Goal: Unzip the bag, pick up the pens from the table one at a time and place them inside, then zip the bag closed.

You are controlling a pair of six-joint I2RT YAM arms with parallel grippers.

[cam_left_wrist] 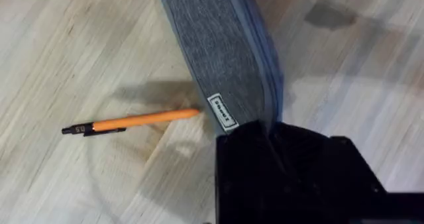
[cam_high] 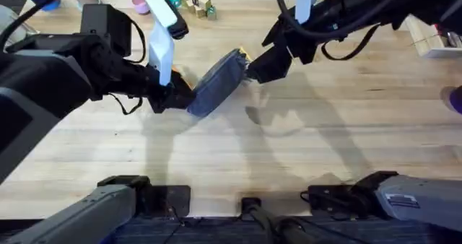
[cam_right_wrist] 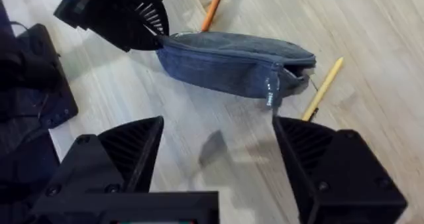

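Two pens (cam_right_wrist: 322, 90) lie on the counter (cam_high: 289, 150) beside the pouch (cam_high: 216, 84) toward its far edge, left pincer (cam_high: 173, 96) clenched on one pouch end, likely anchoring it, while right pincer (cam_right_wrist: 218, 158) hangs released near the zipper end.

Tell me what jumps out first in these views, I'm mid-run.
The bag is held above mid-table, its near-left end clamped by the left gripper. The right gripper hangs open just short of the far end, where the zipper looks slightly parted. Two pens lie on the table: an orange one beside the clamped end, a yellow one by the far end.
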